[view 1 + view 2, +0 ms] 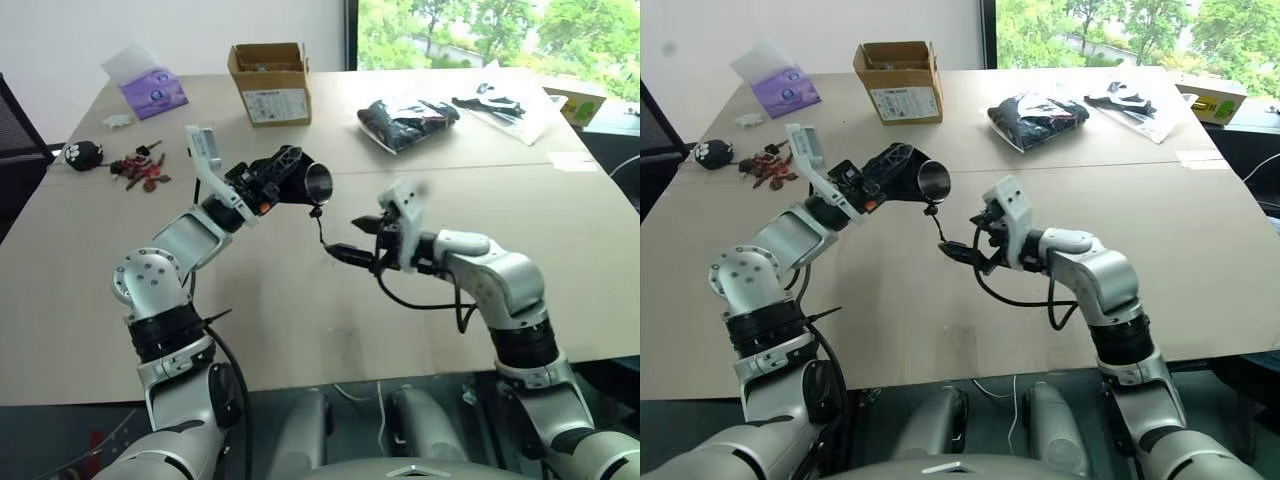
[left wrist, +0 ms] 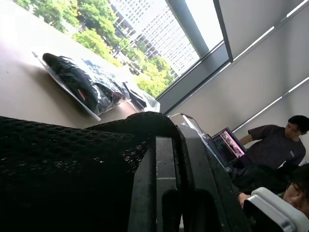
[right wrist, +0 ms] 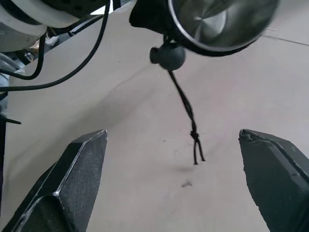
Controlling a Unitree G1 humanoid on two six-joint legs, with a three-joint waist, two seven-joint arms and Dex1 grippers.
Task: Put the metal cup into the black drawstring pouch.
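My left gripper (image 1: 272, 180) is shut on the black drawstring pouch (image 1: 292, 162) and holds it above the table, mouth turned toward my right arm. The metal cup (image 1: 319, 183) sits inside the pouch; its shiny rim and hollow show at the mouth (image 3: 217, 21). A thin cord (image 3: 186, 111) with a round bead (image 3: 167, 55) hangs from the mouth. My right gripper (image 1: 356, 238) is open just below and beside the mouth, fingers (image 3: 72, 183) spread wide, the cord's end hanging between them. In the left wrist view the pouch fabric (image 2: 63, 164) lies against the shut fingers (image 2: 164, 193).
A cardboard box (image 1: 270, 82) stands at the back of the table. A clear bag of black items (image 1: 405, 122) and another plastic bag (image 1: 500, 105) lie back right. A purple packet (image 1: 152, 92) and small loose items (image 1: 140, 170) lie back left. A person (image 2: 275, 145) sits beyond.
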